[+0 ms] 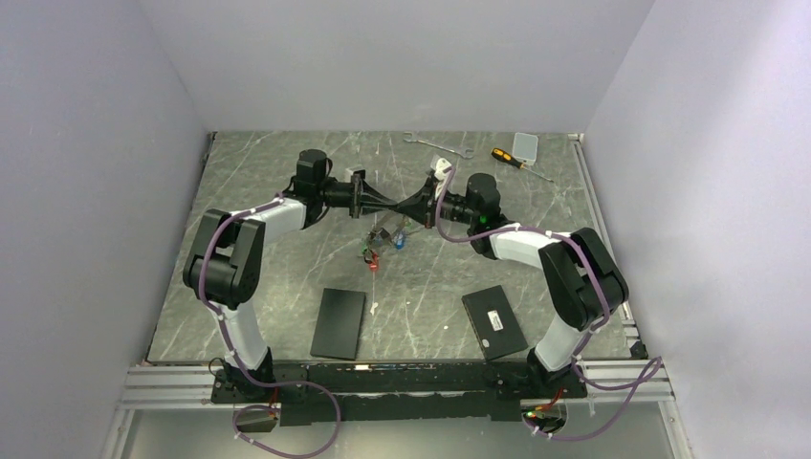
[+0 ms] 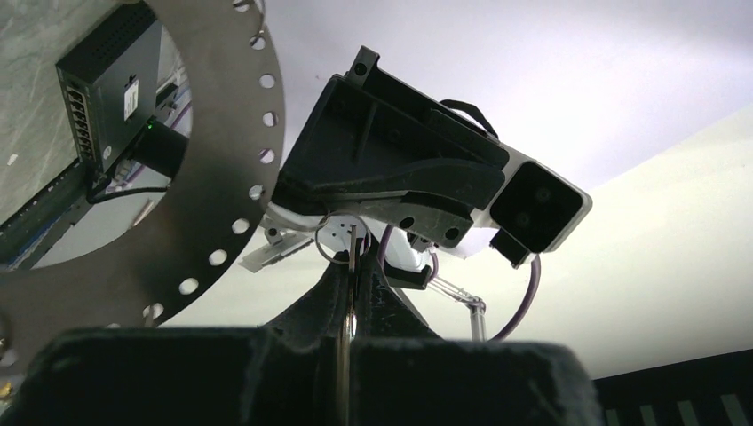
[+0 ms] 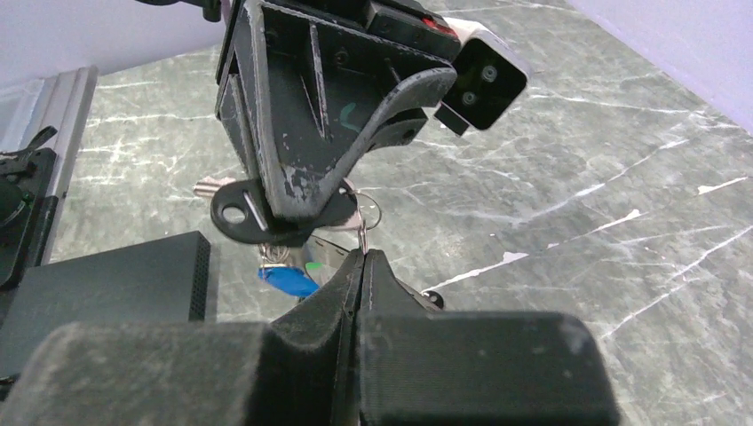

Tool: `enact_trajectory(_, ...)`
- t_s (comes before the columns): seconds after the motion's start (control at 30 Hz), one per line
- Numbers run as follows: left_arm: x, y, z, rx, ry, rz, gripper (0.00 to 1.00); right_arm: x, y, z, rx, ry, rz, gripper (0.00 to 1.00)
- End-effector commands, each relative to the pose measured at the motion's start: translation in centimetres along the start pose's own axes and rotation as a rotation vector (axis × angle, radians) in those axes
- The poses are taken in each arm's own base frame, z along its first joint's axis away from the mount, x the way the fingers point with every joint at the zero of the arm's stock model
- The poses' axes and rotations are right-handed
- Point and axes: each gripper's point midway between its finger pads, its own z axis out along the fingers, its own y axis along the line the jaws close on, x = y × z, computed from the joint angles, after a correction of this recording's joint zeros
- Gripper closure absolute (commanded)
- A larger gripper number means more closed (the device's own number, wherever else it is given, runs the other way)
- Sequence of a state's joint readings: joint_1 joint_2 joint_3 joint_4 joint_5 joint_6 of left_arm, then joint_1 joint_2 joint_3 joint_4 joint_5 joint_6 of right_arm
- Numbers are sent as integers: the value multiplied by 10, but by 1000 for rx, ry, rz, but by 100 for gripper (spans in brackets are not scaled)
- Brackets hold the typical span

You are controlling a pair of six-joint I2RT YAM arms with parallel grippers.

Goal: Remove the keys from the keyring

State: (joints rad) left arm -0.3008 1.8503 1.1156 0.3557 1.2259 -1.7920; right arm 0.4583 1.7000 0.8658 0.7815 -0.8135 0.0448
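My two grippers meet tip to tip above the middle of the table, the left gripper (image 1: 383,203) facing the right gripper (image 1: 409,206). The left gripper (image 2: 355,266) is shut on a thin metal key seen edge-on; its black head (image 3: 238,213) shows in the right wrist view. The right gripper (image 3: 362,253) is shut on a small wire split ring (image 3: 364,222) at that key. The grey keyring (image 2: 233,177), a band pierced with holes, hangs beside the left fingers. More keys (image 1: 383,241) with red, green and blue tags dangle below; a blue tag (image 3: 284,280) shows.
Two flat black boxes lie near the front, one on the left (image 1: 339,323) and one on the right (image 1: 493,321). A silver wrench (image 1: 438,145), a yellow-and-black screwdriver (image 1: 512,161) and a small pale box (image 1: 525,145) lie at the back. Grey walls enclose the table.
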Motion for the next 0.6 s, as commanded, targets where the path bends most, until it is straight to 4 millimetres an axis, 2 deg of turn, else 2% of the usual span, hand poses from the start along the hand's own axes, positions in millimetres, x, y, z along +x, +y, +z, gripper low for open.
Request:
enact_trajectory(0.0, 7, -8, -13, 21, -1, 76, 100, -33, -1, -10, -14, -90, -42, 100)
enact_trajectory(0.17, 2, -4, -19, 21, -23, 82, 100, -38, 2, -15, -24, -119, -23, 100)
enact_trajectory(0.57, -6, 13, -20, -8, -42, 73, 100, -50, 13, -22, -64, -205, -13, 100)
